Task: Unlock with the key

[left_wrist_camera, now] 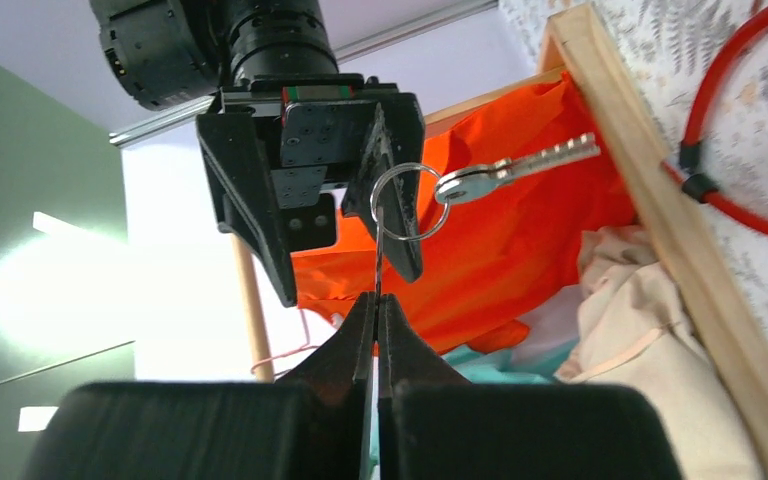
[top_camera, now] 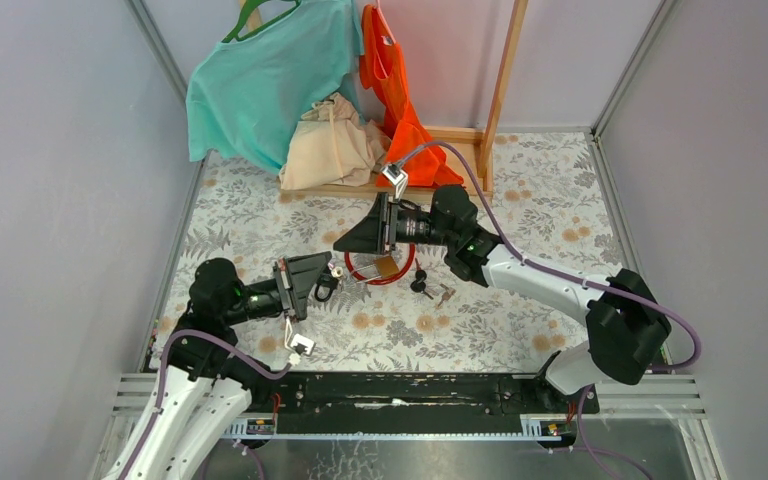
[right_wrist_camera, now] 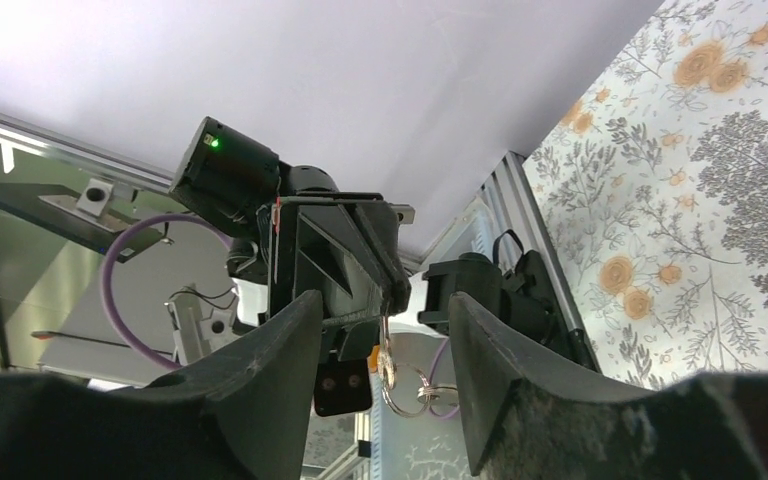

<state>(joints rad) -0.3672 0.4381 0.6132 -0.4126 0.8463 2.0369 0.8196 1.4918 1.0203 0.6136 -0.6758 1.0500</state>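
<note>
Silver key (left_wrist_camera: 505, 174), orange vest (left_wrist_camera: 530, 250), teal shirt (top_camera: 260, 85), floral tablecloth (top_camera: 550, 200)

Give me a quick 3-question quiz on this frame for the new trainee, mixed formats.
1. True or false: the right gripper is shut on the key bunch.
2. What pinches the key bunch? A. left gripper B. right gripper C. nothing
3. Fill in: the cable loop on the table is ___ in colour.
Key: 1 false, its jaws stand open and empty; 2 A; 3 red.
</note>
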